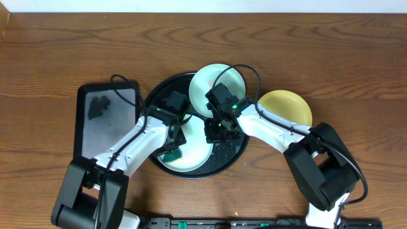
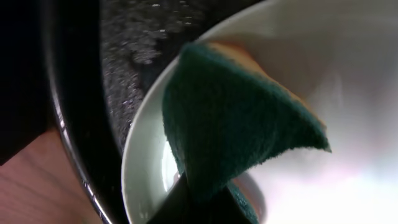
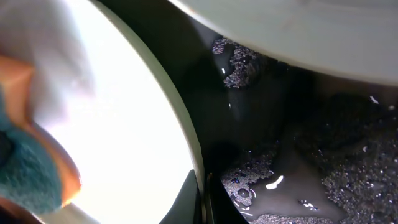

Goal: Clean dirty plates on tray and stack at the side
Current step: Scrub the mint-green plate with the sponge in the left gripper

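Tabletop (image 1: 318,51) tray (image 1: 232,152) with plate (image 1: 196,159); sponge (image 2: 236,124) in closed left end effector (image 1: 172,147); right one (image 1: 215,132) unclear.

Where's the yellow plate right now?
Overhead view: the yellow plate sits on the table just off the right side of the round black tray, its lower edge hidden by the right arm.

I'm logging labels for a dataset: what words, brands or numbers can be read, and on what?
None can be read. The sponge, the plate under it, the round tray and the rectangular tray show no print. A green light glows on the right arm, without text.
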{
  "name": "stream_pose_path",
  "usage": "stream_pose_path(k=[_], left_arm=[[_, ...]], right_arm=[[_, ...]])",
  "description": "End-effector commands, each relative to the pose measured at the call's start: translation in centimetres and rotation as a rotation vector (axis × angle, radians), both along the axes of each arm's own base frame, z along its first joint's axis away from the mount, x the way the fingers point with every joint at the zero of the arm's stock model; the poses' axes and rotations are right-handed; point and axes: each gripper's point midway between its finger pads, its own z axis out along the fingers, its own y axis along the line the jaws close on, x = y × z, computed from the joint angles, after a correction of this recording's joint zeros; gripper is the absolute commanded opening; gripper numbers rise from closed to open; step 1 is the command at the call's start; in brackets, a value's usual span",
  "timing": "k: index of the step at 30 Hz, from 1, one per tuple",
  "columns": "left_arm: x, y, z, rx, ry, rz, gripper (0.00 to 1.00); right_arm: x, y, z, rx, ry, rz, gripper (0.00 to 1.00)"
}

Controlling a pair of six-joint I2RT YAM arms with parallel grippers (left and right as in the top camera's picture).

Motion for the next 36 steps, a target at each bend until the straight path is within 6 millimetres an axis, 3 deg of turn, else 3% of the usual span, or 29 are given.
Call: stream_pose_path(k=[1, 4, 6, 7, 9, 13, 19, 24, 29, 36], left_arm=[[0.0, 1.4, -0.3, 0.062, -0.006, 0.012, 0.07], [0.6, -2.8, -0.6, -0.148, 0.007, -0.237, 0.07], [0.6, -8.1, 0.5, -0.430, -0.026, -0.525, 0.07], [0.4, -9.5, 1.0, -0.507, -0.042, -0.600, 0.07], [0.6, -10.2, 1.4, -0.546, -0.061, -0.634, 0.07], [1.8, -8.6, 0.7, -0.435, -0.085, -0.572, 0.08], [4.1, -1.6, -0.1, -0.085, -0.132, -0.223, 0.07], [5.8, 2.5, 1.3, 0.134, -0.208, -0.116, 0.07], [7.5, 2.9, 3.3, 0.178, -0.259, -0.104, 0.07], [8.2, 2.6, 6.9, 0.175, -0.264, -0.104, 0.08]], right_arm=[[0.8, -0.3, 0.0, -0.005, -0.004, -0.029, 0.01], [0.8, -0.3, 0.0, -0.006, -0.004, -0.029, 0.01], [0.8, -0.3, 0.0, -0.005, -0.004, -0.029, 0.01], [0.8, -0.3, 0.0, -0.005, -0.004, -0.029, 0.01], [0.8, -0.3, 0.0, -0.003, -0.003, -0.028, 0.01], [0.8, -0.3, 0.0, -0.002, -0.002, -0.027, 0.01], [0.8, -0.3, 0.0, -0.003, -0.001, -0.027, 0.01], [0.8, -0.3, 0.0, -0.002, -0.002, -0.028, 0.01], [0.8, -0.3, 0.0, -0.002, -0.002, -0.028, 0.01], [0.8, -0.3, 0.0, -0.003, -0.001, -0.028, 0.01]])
